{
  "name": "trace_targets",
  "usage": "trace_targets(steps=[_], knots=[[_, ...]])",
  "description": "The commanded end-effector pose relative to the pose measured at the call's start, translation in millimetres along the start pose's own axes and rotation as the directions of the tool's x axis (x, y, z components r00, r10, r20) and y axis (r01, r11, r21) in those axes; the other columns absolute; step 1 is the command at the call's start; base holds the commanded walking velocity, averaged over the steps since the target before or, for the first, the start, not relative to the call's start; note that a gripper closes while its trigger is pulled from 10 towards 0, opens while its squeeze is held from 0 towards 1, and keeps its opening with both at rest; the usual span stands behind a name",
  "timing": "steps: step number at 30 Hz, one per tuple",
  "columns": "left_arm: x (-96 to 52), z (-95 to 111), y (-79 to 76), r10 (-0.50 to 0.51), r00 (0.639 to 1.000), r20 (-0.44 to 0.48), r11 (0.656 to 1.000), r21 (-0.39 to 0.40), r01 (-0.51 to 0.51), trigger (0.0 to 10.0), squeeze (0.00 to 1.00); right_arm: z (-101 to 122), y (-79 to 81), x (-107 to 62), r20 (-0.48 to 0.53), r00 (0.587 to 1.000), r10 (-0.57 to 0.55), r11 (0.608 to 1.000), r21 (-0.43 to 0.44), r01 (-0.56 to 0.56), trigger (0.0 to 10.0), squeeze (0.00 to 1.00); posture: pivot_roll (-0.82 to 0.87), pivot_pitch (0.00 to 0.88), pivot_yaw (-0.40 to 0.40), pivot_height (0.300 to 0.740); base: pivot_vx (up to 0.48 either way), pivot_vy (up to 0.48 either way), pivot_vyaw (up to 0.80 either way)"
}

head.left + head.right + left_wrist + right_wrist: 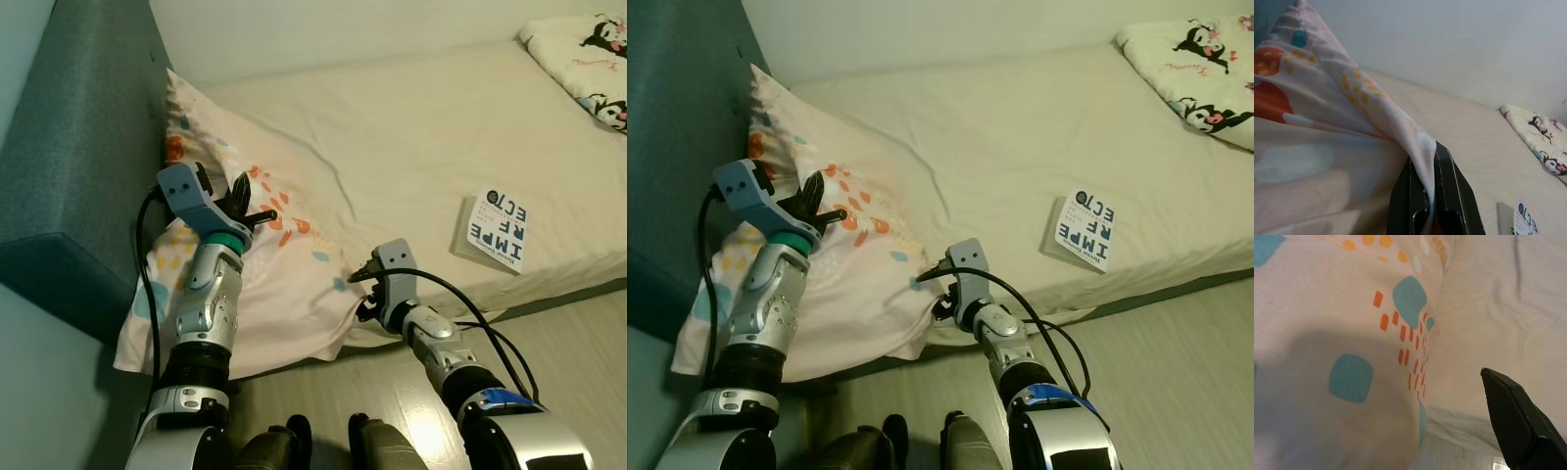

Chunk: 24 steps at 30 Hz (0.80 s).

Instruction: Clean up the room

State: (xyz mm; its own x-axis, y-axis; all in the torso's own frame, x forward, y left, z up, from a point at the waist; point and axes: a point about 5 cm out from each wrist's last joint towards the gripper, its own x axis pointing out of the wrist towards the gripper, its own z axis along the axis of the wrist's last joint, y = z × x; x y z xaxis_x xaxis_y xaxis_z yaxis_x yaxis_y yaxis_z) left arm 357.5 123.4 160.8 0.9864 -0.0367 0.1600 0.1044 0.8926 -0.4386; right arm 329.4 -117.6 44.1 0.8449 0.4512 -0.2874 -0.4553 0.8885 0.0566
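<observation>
A bed [441, 127] with a cream sheet stands against a pale wall, with a teal headboard [78, 147] on the robot's left. A pale pillow [284, 284] printed with orange and teal shapes leans against the headboard at the bed's near corner. The left end effector [257, 203] is clamped on a raised fold of the pillow. The right end effector [367, 284] sits at the pillow's lower edge, spread open. A book [497, 230] lies near the bed's edge. A cartoon-print quilt [588, 59] rests at the far corner.
</observation>
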Motion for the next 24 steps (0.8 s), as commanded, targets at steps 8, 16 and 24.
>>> trace_targets(steps=[8,16,24], knots=[[-3.6,-3,-19.2,-0.134,0.991,-0.027,0.990,0.027,0.135,10.0,0.00,6,4.8,2.9,0.033,0.999,0.026,1.000,-0.003,-0.025,10.0,0.00,-0.13,0.089,0.095,0.740,0.000,-0.180,0.00],[-1.7,-7,-23.0,-0.107,0.994,-0.038,0.992,0.061,0.109,10.0,0.00,6,4.9,3.0,0.036,0.999,0.027,1.000,-0.002,-0.027,10.0,0.00,-0.14,0.090,0.096,0.740,0.000,-0.300,0.00],[-1.1,-5,-22.8,-0.088,0.996,-0.028,0.988,0.128,0.091,10.0,0.00,6,6.6,3.5,0.039,0.999,0.033,0.999,0.002,-0.033,10.0,0.00,-0.13,0.093,0.099,0.740,0.000,0.000,0.00]])
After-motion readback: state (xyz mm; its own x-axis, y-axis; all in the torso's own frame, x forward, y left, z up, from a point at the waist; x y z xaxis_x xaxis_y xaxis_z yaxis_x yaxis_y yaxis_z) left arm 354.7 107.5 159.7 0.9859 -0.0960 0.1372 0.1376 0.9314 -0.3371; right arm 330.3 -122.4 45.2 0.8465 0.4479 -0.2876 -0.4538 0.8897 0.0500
